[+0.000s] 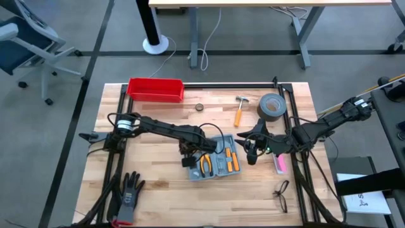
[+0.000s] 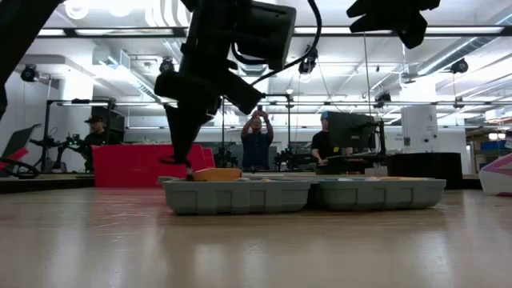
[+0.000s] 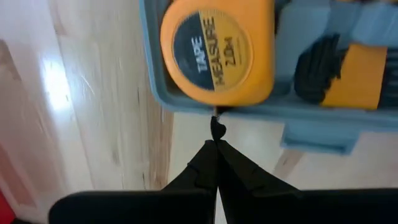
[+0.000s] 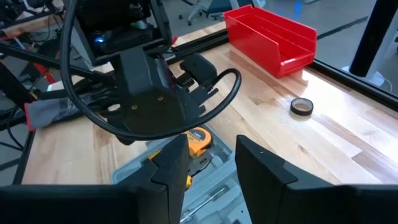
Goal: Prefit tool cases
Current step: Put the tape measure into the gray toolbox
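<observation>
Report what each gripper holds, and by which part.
Only the tape measure is held. The left gripper is shut on its end tab beside the tool case; the right gripper hangs open above it.

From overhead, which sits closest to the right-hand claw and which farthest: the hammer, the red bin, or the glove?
Measured from the right gripper:
1. Hammer, just behind it, toward the table's back.
2. Red bin, back-left corner.
3. Glove, front-left corner; clearly farther than the bin.
</observation>
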Tool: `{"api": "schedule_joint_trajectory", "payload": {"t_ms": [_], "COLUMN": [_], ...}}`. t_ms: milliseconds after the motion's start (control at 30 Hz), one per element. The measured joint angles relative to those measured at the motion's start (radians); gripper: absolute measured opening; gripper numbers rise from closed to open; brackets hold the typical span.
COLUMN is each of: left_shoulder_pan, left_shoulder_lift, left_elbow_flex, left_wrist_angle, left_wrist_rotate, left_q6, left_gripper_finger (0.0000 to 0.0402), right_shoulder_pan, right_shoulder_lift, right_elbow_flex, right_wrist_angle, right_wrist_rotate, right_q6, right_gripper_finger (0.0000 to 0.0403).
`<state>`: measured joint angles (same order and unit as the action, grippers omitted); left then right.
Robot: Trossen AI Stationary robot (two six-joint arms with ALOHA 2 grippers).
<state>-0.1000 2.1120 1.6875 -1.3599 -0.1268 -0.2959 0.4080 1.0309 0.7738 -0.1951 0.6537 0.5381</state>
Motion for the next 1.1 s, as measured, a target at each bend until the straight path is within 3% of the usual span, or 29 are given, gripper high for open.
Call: {"api": "schedule_joint_trajectory", "payload": {"t_ms": [333, 667, 900, 1100], "left_shoulder_pan": [0.020, 0.030, 0.037, 0.037], "left_shoulder_lift": [0.000, 0.000, 0.000, 0.000], "left_elbow_flex": [-0.002, -0.002, -0.002, -0.002], "left_wrist_angle": [0.039, 0.124, 0.115, 0.115], "left_wrist_rotate": [-0.074, -0.075, 0.089, 0.156], "left_q6": [0.045, 0.124, 0.035, -0.031], "left_gripper_finger": [0.0000, 0.0000, 0.0000, 0.0000], "right_shoulder_pan": [0.000, 0.000, 0.000, 0.000], "right_shoulder_lift": [0.000, 0.000, 0.000, 0.000], "right_elbow_flex": [0.000, 0.000, 0.000, 0.000], "right_wrist_angle": [-0.001, 0.000, 0.000, 0.002], "right_wrist_rotate": [0.000, 0.000, 0.000, 0.001], "right_q6": [0.000, 0.000, 0.000, 0.000], "right_gripper_finger": [0.0106, 0.0110, 0.0101, 0.0112]}}
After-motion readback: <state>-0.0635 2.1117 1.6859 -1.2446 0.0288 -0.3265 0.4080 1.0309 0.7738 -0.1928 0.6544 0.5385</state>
